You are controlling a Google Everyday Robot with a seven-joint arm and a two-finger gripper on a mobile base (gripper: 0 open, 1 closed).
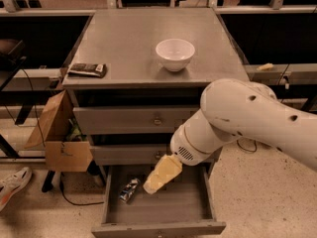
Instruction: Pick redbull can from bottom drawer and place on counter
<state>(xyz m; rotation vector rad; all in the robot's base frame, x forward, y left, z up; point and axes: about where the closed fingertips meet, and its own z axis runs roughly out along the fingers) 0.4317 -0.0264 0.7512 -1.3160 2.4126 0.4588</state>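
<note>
Down low, the cream-coloured gripper (151,185) hangs inside the open bottom drawer (183,207), its tip pointing down and to the left. Whether it is open or closed cannot be told. Just left of the tip, apart from it, the redbull can (129,190) lies on its side on the drawer floor, near the left wall. The white arm (237,118) reaches in from the right. Above, the counter (133,43) carries a white bowl (175,54) and a dark packet (87,70).
</note>
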